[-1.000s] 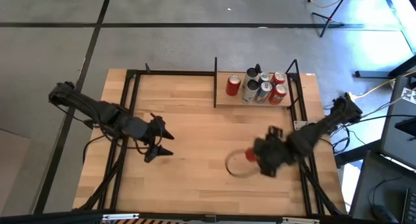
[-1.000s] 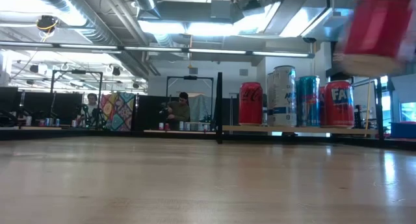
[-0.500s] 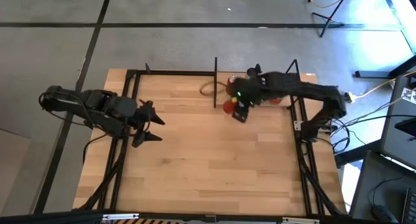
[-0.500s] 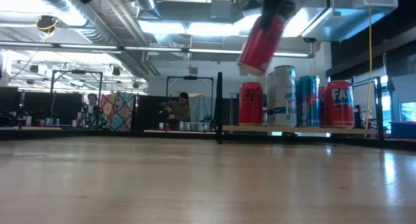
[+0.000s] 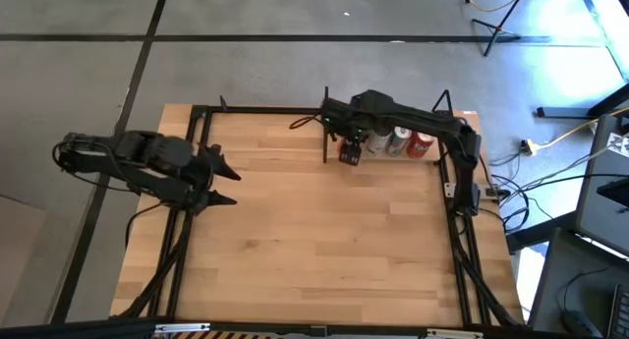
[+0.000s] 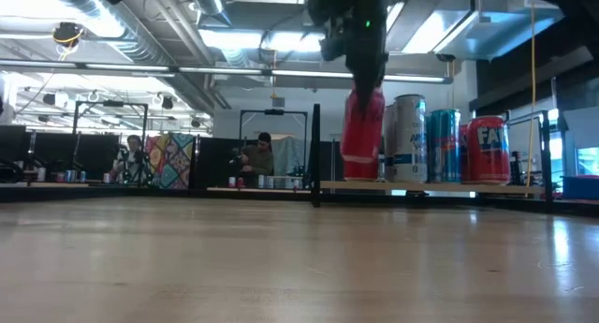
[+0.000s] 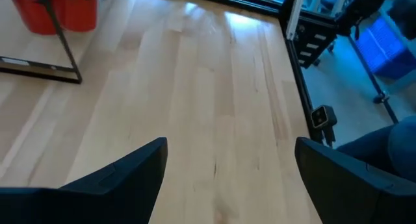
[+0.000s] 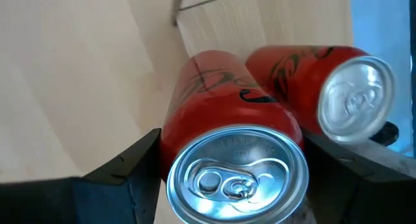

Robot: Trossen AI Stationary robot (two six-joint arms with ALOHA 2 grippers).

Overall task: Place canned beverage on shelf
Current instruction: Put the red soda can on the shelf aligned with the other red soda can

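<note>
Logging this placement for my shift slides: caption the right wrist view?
Right gripper holds a red can between its fingers beside another red can on the shelf.

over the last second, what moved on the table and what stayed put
The right gripper carried a red can from the near right part of the table up and across to the shelf. It now holds the can upright at the shelf's front left, beside another red can, jaws shut on it. The left gripper drew back slightly toward the table's left edge, open. The cans on the shelf stayed in place.
</note>
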